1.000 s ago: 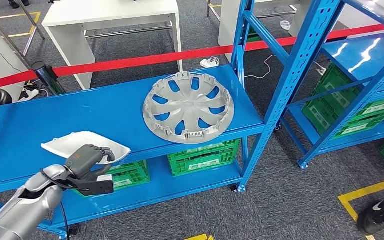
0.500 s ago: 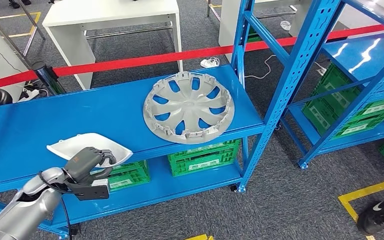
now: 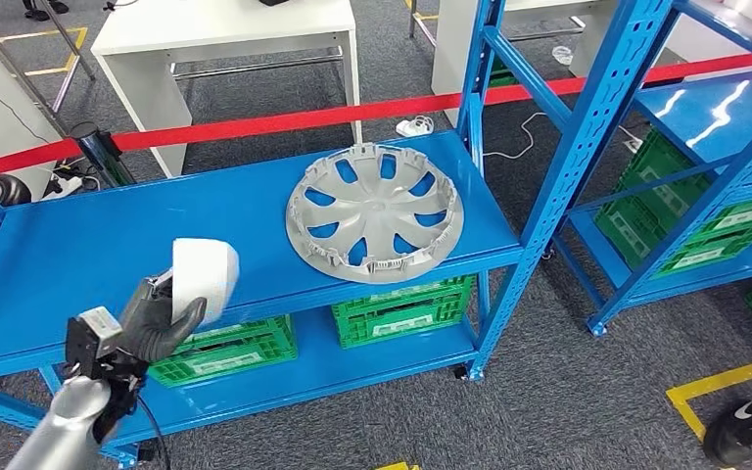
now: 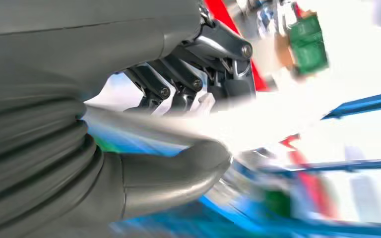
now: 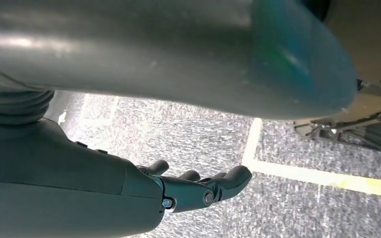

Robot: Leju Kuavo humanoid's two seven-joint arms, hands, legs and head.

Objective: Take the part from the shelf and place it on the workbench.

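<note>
My left hand point(image 3: 160, 323) grips a white curved plastic part point(image 3: 205, 275) and holds it up on end, just above the front edge of the blue shelf point(image 3: 78, 255). The left wrist view is blurred; there the thumb and dark fingers point(image 4: 178, 89) close around a pale surface of the part point(image 4: 129, 126). A grey wheel cover point(image 3: 374, 211) lies flat on the shelf, to the right of the held part. My right hand point(image 5: 198, 191) hangs over grey carpet with its fingers loosely curled and nothing in them.
Green crates point(image 3: 401, 308) sit on the lower shelf level. A second blue rack point(image 3: 705, 127) stands to the right. White tables point(image 3: 225, 39) lie beyond a red barrier tape point(image 3: 284, 119). A person's shoe point(image 3: 744, 431) is at the bottom right. A yellow floor line point(image 5: 327, 176) runs under my right hand.
My left hand has lifted the white part off the shelf and turned it from lying flat to standing on end. The view has shifted slightly.
</note>
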